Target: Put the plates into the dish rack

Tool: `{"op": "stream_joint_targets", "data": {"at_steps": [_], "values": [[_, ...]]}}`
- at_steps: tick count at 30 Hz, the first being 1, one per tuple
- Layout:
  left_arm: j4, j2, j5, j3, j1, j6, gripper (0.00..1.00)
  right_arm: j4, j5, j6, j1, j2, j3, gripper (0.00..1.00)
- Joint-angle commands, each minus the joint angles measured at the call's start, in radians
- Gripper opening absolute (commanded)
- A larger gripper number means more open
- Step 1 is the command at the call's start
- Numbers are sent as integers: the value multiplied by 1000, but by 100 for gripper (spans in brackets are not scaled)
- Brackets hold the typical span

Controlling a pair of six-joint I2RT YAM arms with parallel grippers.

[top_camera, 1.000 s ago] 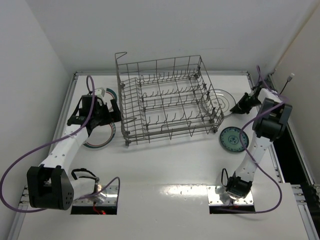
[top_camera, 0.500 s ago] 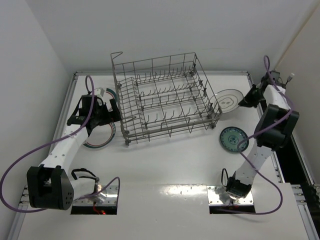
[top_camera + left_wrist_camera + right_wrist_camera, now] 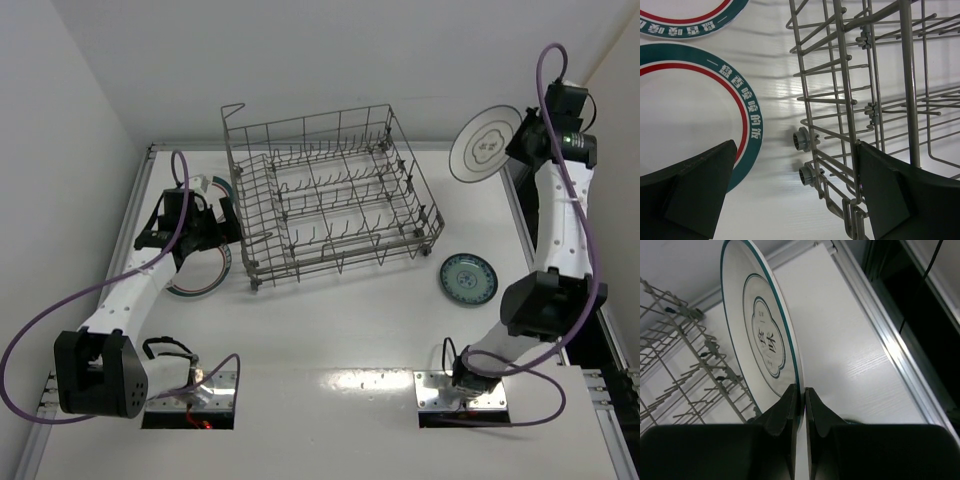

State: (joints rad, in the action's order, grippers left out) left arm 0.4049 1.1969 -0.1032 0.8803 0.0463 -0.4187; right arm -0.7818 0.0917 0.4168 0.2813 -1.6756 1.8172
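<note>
Four plates are in view, and only one of them is off the table (image 3: 330,330). The right hand (image 3: 517,141) is pressed together on the right rim of the white plate with the thin dark rim (image 3: 486,143). It pinches that plate on edge, high in the air, past the far right corner of the dish rack (image 3: 330,205) and apart from it. The plate's face, with its dark central motif, is turned toward the overhead camera. The single small teal patterned plate (image 3: 468,278) lies flat on the table, near the rack's near right corner but not touching it. The two white plates with green-and-red rim rings lie flat on the table at the rack's left end. In the left wrist view the nearer ringed plate (image 3: 687,115) lies just beside the farther ringed plate (image 3: 685,22). The left hand (image 3: 224,214) is spread wide and holds nothing. One finger (image 3: 690,200) hangs over the nearer ringed plate, and the other is over the wire side of the rack. The one rack is a grey wire basket with rows of upright prongs.
</note>
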Motion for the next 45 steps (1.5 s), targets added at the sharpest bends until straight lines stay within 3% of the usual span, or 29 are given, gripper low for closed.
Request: {"op": "stream_joint_targets", "data": {"at_steps": [1, 6, 11, 18, 28, 37, 45], "values": [[-9, 18, 270, 45, -31, -11, 100, 19, 132, -62, -59, 83, 85, 0], [-9, 27, 252, 45, -31, -11, 100, 74, 181, -116, -172, 143, 31, 0], [-9, 27, 252, 45, -31, -11, 100, 169, 311, -144, -385, 184, -126, 0], [-9, 27, 252, 45, -31, -11, 100, 254, 424, -162, -508, 205, -274, 0], [-9, 27, 252, 45, -31, -11, 100, 401, 546, -216, -593, 251, -458, 0], [-9, 27, 252, 45, -31, -11, 100, 467, 583, -334, -602, 223, -317, 0], [-9, 27, 252, 45, -31, -11, 100, 601, 524, -435, -593, 194, -355, 0]]}}
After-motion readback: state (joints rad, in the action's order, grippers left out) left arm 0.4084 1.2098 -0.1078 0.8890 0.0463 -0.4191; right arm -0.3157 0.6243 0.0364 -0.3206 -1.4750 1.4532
